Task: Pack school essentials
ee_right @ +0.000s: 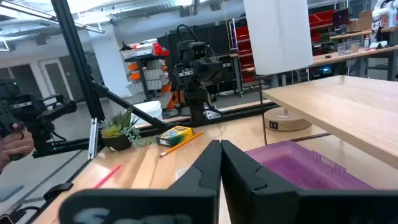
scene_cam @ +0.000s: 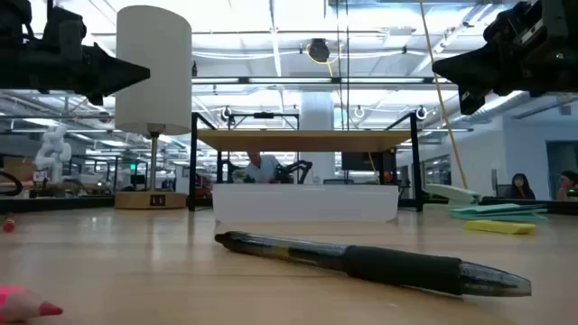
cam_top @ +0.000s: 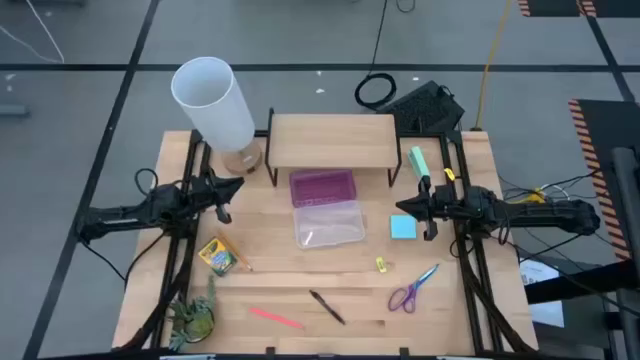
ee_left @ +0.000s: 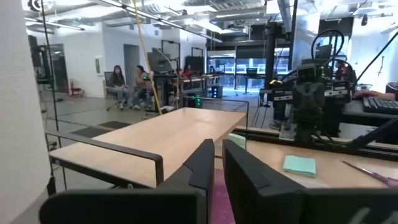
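Note:
An open pencil case lies mid-table, its purple half (cam_top: 322, 186) toward the far side and its clear half (cam_top: 328, 222) nearer. Around it lie a yellow-green crayon box (cam_top: 218, 256), a light-blue note pad (cam_top: 403, 228), a tiny yellow piece (cam_top: 381, 265), purple-and-blue scissors (cam_top: 413, 290), a black pen (cam_top: 327, 307) and a pink stick (cam_top: 274, 317). My left gripper (cam_top: 228, 192) hangs slightly open above the table left of the case. My right gripper (cam_top: 400, 207) hangs shut to the case's right, above the note pad's far edge. Both hold nothing.
A wooden shelf (cam_top: 332, 138) stands behind the case, and a white lamp (cam_top: 212, 100) at the far left. A mint-green block (cam_top: 417, 160) lies at the far right. A green potted plant (cam_top: 193, 318) sits at the near left corner.

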`<state>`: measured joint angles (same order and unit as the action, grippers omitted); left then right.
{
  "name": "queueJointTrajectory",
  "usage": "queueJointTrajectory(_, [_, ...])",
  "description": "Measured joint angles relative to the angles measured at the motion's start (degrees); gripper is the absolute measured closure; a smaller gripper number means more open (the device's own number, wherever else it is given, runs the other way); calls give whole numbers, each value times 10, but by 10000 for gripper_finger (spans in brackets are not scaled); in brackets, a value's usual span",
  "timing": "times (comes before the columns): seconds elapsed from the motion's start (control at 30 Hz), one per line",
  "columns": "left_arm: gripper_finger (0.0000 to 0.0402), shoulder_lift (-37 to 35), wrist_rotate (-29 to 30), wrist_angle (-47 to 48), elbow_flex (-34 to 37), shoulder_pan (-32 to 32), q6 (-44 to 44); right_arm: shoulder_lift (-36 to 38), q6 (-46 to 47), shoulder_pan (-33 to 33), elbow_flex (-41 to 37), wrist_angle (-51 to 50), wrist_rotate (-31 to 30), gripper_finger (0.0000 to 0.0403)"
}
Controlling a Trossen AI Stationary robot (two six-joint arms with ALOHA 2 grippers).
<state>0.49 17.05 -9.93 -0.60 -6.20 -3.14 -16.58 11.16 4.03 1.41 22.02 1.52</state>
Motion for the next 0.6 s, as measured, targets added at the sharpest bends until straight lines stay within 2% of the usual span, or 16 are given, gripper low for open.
queueJointTrajectory(0.33, [366, 0, 43, 6, 0, 0, -2, 0, -3, 0, 0, 0, 0, 392])
queueJointTrajectory(0.6, [366, 0, 55, 18, 0, 0, 0, 0, -17, 0, 0, 0, 0, 318])
